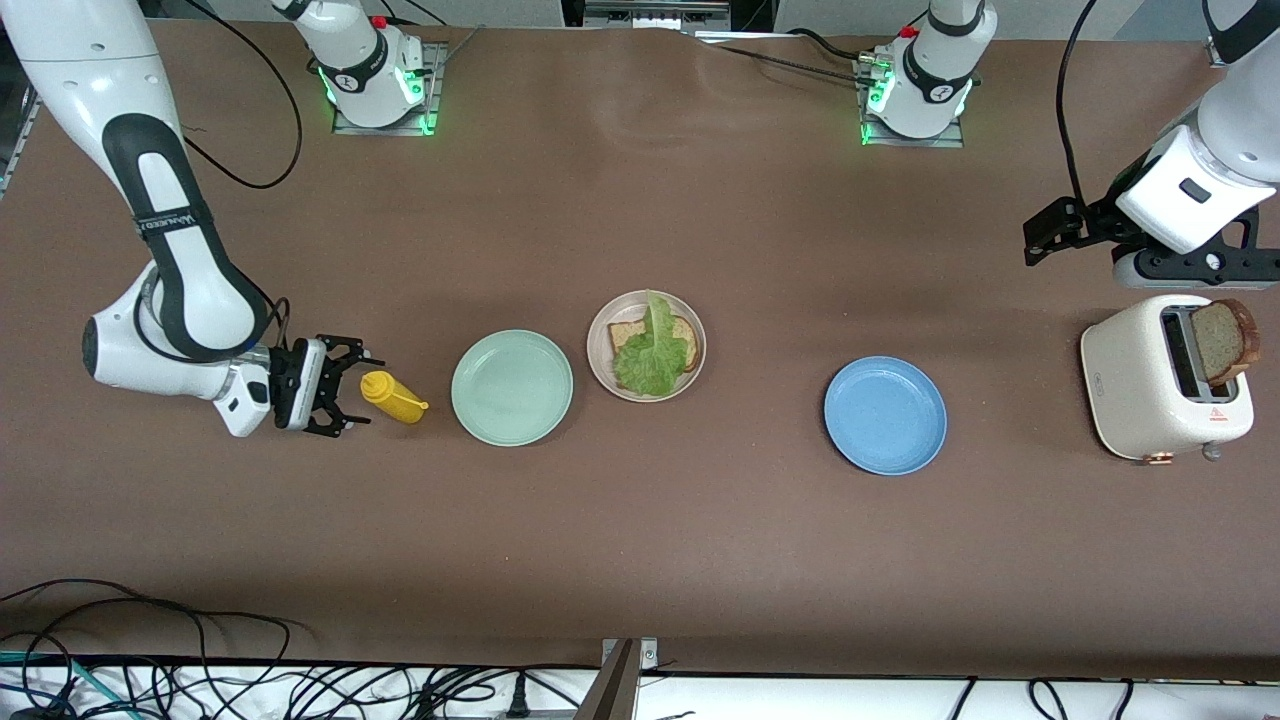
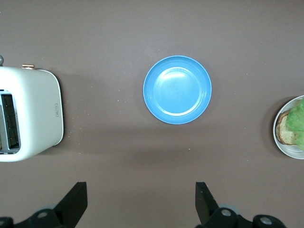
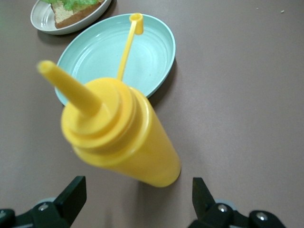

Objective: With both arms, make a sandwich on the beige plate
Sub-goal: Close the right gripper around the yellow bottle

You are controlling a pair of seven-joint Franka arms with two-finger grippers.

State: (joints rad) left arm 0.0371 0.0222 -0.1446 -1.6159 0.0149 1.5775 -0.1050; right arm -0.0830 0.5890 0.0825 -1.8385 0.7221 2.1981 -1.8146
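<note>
The beige plate (image 1: 697, 365) lies mid-table and holds one brown bread slice (image 1: 624, 335) with a green lettuce leaf (image 1: 652, 355) on top. The plate also shows in the left wrist view (image 2: 280, 142) and the right wrist view (image 3: 42, 21). A second bread slice (image 1: 1225, 340) sticks up out of the white toaster (image 1: 1140, 385) at the left arm's end of the table. My left gripper (image 1: 1190, 268) (image 2: 141, 199) hangs open and empty high over the table by the toaster. My right gripper (image 1: 345, 385) (image 3: 137, 199) is open and low at the right arm's end, with the yellow squeeze bottle (image 1: 393, 397) (image 3: 123, 137) just off its fingertips.
A mint-green plate (image 1: 511, 387) (image 3: 118, 52) lies between the bottle and the beige plate. A blue plate (image 1: 885, 415) (image 2: 177, 90) lies between the beige plate and the toaster (image 2: 33, 109). Cables run along the table's front edge (image 1: 150, 640).
</note>
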